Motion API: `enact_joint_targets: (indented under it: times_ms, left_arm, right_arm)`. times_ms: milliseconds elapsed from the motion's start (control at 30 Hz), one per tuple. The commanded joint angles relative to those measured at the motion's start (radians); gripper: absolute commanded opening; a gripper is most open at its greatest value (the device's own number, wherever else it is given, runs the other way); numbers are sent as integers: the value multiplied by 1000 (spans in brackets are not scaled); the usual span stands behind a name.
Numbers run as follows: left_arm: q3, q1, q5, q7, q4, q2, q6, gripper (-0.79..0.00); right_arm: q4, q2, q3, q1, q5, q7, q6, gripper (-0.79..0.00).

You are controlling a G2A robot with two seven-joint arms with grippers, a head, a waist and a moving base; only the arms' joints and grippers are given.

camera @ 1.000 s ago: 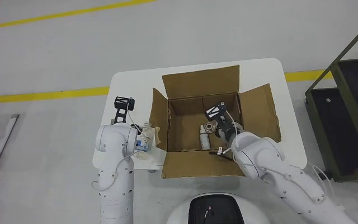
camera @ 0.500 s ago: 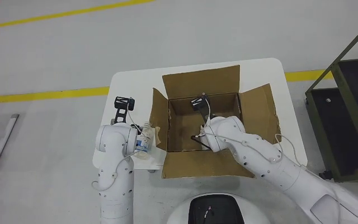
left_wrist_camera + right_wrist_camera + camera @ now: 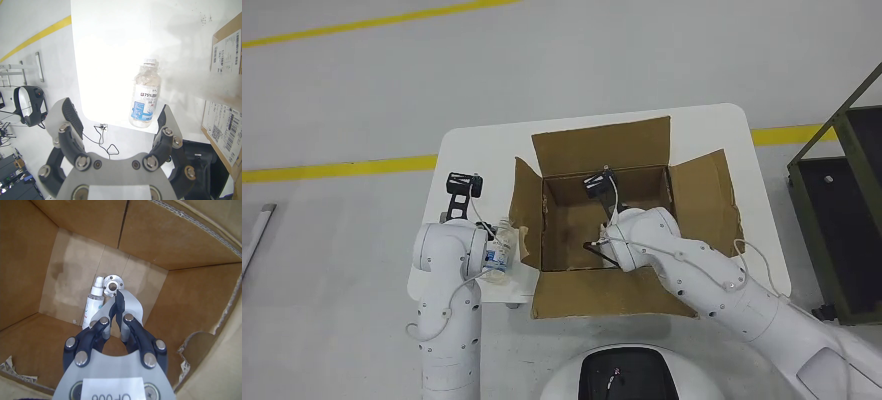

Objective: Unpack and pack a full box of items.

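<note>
Right arm: swung in from the right side of the box (image 3: 602, 150) to over its middle since a second ago; no move in the last half second.
Left arm: same spot as before.
Right gripper (image 3: 117, 298): squeezed shut, nothing in it; pointing down inside the box, tip close to the metal ring (image 3: 113, 286).
Left gripper (image 3: 117, 108): wide open, nothing in it; over the edge of the table (image 3: 105, 56), near the clear bottle (image 3: 144, 94).
Box: brown cardboard with wavy cut edges, flaps folded out, one flap torn, paper stickers outside; in the middle of the table.
Spray bottle (image 3: 94, 304): white plastic, thin and round, small pump top; lying on the box floor, right beside the metal ring.
Metal ring: shiny, round and flat, big hole in the middle, small holes around it.
Clear bottle: see-through crinkly plastic, white cap, blue and white label; lying on the table near its edge, outside the box.
Table: white, smooth, rounded corners.
</note>
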Motion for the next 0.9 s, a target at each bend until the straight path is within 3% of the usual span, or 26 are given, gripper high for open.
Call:
enact_joint_targets:
  times_ms: [0, 300, 400, 867]
  left_arm:
    - [0, 0, 0, 0, 0, 0, 0, 0]
    - [0, 0, 0, 0, 0, 0, 0, 0]
    - [0, 0, 0, 0, 0, 0, 0, 0]
    - [0, 0, 0, 0, 0, 0, 0, 0]
  right_arm:
    - [18, -2, -6, -10, -22, -12, -13, -785]
    - [145, -67, -70, 24, 55, -50, -33, -779]
    - [214, -94, -94, 52, 72, -59, -33, -554]
    - [343, -157, -108, 84, 78, -53, -41, -453]
